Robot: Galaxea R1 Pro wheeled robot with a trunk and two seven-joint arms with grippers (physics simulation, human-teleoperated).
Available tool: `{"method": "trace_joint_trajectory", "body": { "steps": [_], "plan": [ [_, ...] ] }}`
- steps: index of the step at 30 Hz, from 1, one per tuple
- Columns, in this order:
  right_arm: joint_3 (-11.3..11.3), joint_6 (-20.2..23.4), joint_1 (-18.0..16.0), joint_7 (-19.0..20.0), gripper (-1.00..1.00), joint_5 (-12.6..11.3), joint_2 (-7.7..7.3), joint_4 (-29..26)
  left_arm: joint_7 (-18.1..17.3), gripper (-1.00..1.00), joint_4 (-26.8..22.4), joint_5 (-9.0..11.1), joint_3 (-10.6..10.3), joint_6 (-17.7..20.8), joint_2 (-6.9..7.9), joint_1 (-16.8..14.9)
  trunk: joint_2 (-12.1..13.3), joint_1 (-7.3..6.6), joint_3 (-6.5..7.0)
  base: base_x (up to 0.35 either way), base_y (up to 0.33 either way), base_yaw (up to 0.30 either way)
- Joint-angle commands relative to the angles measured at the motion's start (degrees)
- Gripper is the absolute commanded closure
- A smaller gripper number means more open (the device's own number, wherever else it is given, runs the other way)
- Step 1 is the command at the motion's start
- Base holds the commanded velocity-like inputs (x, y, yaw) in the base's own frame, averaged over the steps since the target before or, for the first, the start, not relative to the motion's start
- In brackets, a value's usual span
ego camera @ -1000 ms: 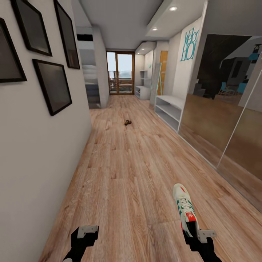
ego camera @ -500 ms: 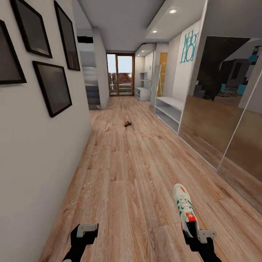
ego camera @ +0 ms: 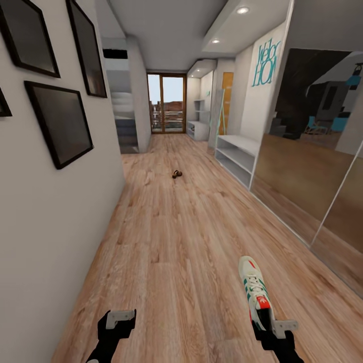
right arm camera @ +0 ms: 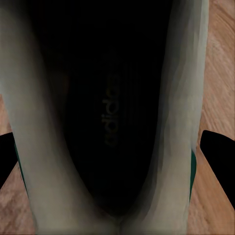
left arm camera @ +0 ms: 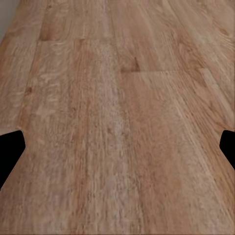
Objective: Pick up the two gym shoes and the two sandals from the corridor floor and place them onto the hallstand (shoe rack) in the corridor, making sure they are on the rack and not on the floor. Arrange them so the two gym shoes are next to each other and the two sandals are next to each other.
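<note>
Looking down the corridor from the head view, I see the right gripper (ego camera: 268, 322) with its jaws pinching one gym shoe (ego camera: 255, 290) at the heel, toe pointing forward above the corridor floor (ego camera: 176, 242). In the right wrist view the shoe's dark insole (right arm camera: 105, 112) sits between the finger tips. My left gripper (ego camera: 117, 322) holds nothing, jaws spread over bare planks. A brown sandal (ego camera: 176, 174) lies far ahead on the floor, left of the hallstand (ego camera: 236, 156).
</note>
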Motion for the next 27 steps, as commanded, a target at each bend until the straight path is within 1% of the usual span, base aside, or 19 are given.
{"method": "trace_joint_trajectory", "body": {
  "steps": [1, 8, 27],
  "plan": [
    [-0.45, -0.18, -0.03, 0.51, 1.0, 0.21, 0.02, 0.32, 0.4, -1.0, 0.04, 0.32, -0.24, -0.15, 0.06, -0.03, -0.02, 0.02, -0.05, 0.339, 0.0, 0.0],
    [-0.45, -0.18, -0.02, 0.59, 1.0, 0.24, 0.01, 1.9, 0.39, -1.0, 0.04, 0.36, -0.14, -0.13, 0.1, -0.03, -0.02, 0.02, -0.05, 0.339, 0.0, 0.0],
    [-0.46, -0.26, -0.02, 0.57, 1.0, 0.16, 0.01, 2.16, 0.31, -1.0, 0.07, 0.35, -0.15, -0.28, 0.1, -0.03, -0.02, 0.02, -0.05, 0.339, 0.0, 0.0]
  ]
}}
